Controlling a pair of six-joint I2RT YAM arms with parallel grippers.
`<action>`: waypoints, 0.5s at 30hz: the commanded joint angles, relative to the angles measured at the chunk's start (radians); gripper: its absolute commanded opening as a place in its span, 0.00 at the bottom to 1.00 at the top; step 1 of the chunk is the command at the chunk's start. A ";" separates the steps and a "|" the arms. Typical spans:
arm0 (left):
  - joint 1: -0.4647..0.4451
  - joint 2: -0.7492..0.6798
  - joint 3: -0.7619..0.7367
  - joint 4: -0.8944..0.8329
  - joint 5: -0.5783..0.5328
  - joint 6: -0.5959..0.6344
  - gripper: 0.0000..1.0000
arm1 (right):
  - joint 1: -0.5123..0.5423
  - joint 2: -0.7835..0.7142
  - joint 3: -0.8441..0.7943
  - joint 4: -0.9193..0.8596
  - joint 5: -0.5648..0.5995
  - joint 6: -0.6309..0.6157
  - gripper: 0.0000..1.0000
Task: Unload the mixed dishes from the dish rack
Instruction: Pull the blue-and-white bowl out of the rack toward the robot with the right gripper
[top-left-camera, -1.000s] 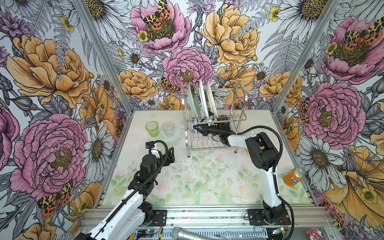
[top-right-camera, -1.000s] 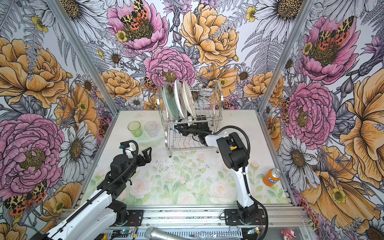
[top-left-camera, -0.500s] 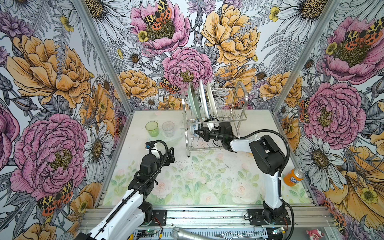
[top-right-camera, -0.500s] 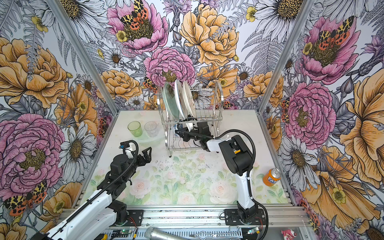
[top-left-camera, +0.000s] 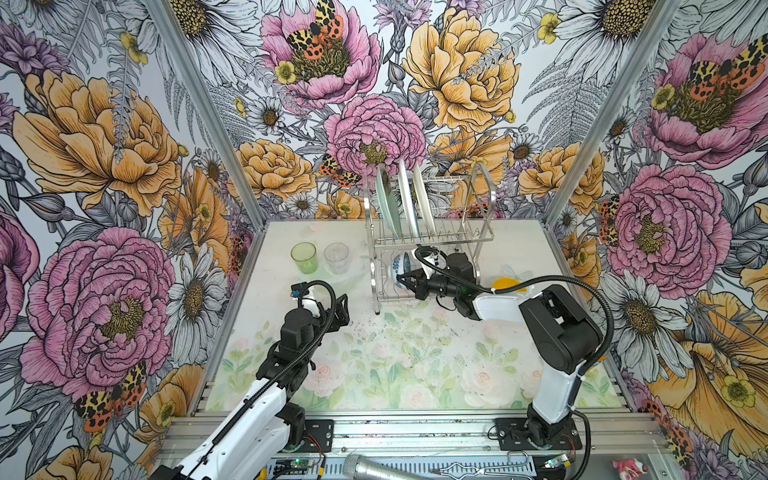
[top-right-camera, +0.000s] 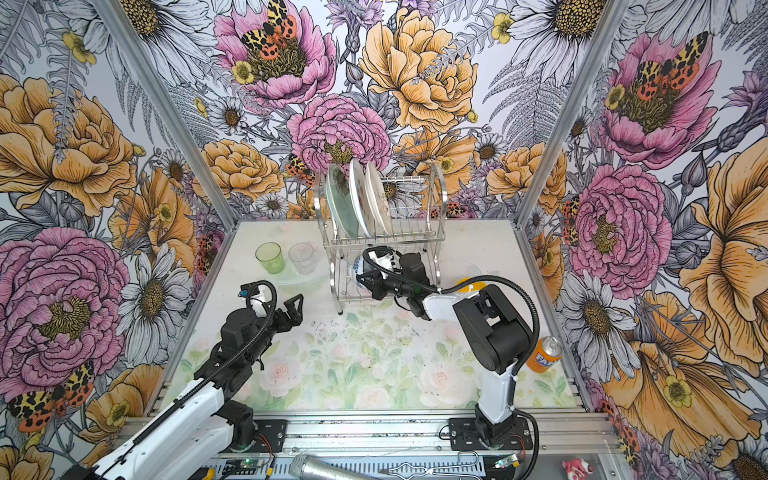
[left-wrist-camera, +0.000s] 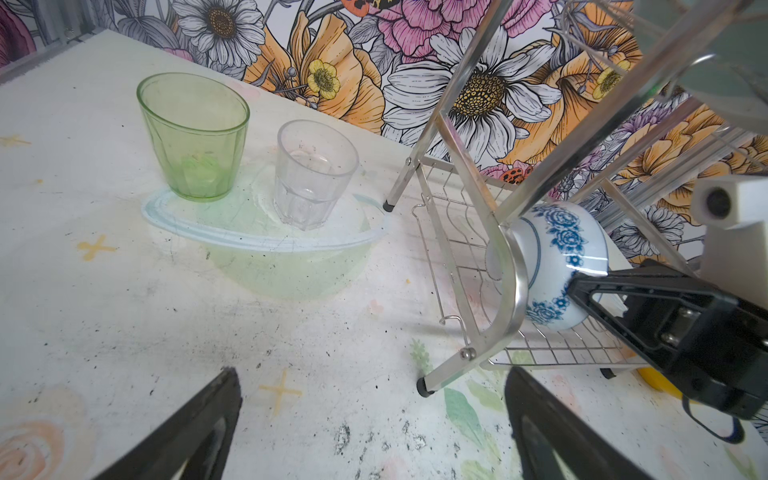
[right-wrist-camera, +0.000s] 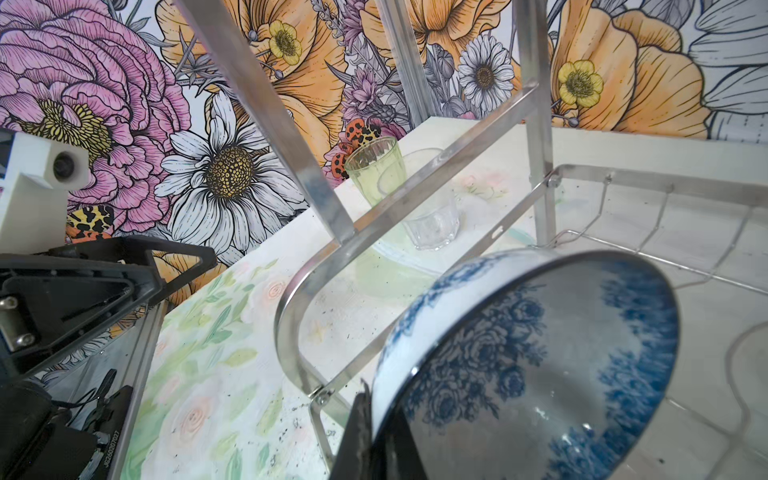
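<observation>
While the left gripper (top-left-camera: 343, 309) hangs wide open and empty at lower centre-left, the job looks roughly half done: the green tumbler (top-left-camera: 304, 257) and clear tumbler (top-left-camera: 336, 257) stand on the table (top-left-camera: 395, 361) left of the dish rack (top-left-camera: 482, 199), and the yellow bowl (top-left-camera: 505, 283) sits out to its right. Mid-frame, the right gripper (top-left-camera: 405, 280) is clamped on the rim of the blue-and-white bowl (top-left-camera: 400, 266), tipped on its side in the lower tier. Above it, three plates (top-left-camera: 388, 208) stand upright in the top tier, untouched. The table wears a pale, scuffed floral cover; an orange soda can (top-right-camera: 544, 355) stands lower right; bold flower-printed walls (top-left-camera: 124, 145) close the booth on three sides
</observation>
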 joint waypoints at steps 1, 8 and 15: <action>-0.012 -0.010 0.029 -0.004 0.007 0.021 0.99 | 0.020 -0.089 -0.029 0.041 0.047 -0.047 0.00; -0.017 -0.055 0.030 -0.035 -0.048 0.000 0.99 | 0.050 -0.150 -0.072 0.016 0.075 -0.073 0.00; -0.022 -0.149 0.027 -0.089 -0.061 -0.051 0.99 | 0.072 -0.235 -0.111 -0.018 0.108 -0.095 0.00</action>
